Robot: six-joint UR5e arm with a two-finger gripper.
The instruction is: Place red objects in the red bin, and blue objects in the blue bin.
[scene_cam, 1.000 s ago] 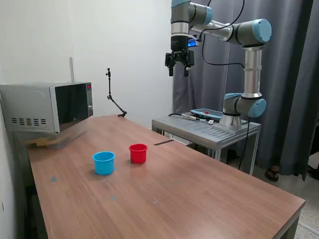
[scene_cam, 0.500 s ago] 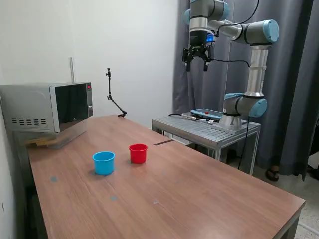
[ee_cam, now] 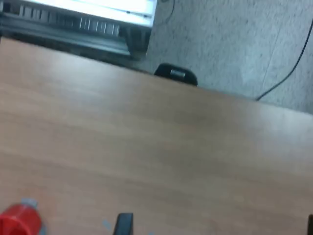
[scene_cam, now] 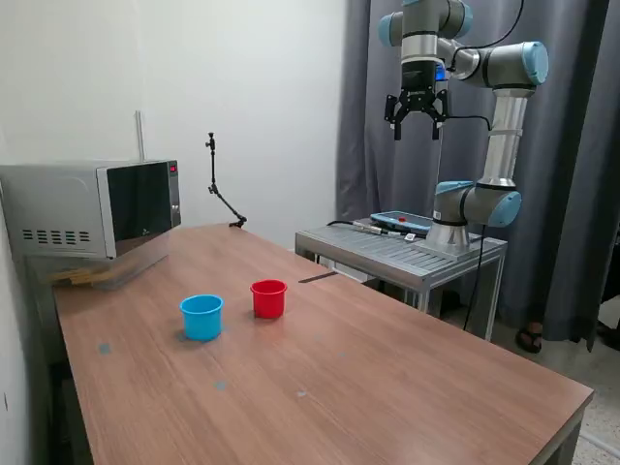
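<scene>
The red bin (scene_cam: 268,297) and the blue bin (scene_cam: 201,316) stand upright side by side on the wooden table (scene_cam: 387,387), the blue one toward the exterior view's left. My gripper (scene_cam: 418,124) hangs high in the air, far from both, above the wooden table, open with nothing between its fingers. The wrist view is blurred; it takes in bare tabletop, a piece of the red bin (ee_cam: 18,221) and one dark fingertip (ee_cam: 123,224). No red objects or blue objects show on the table; what is inside the bins is hidden.
A microwave (scene_cam: 97,208) sits at the table's far corner on the exterior view's left, with a thin black bracket arm (scene_cam: 218,189) behind it. A metal stand (scene_cam: 402,250) carries the arm's base and a flat device (scene_cam: 402,221). Dark curtains hang behind.
The arm has swung toward the exterior view's right, carrying the gripper with it, still above the wooden table. The gripper stays open; the bins have not moved.
</scene>
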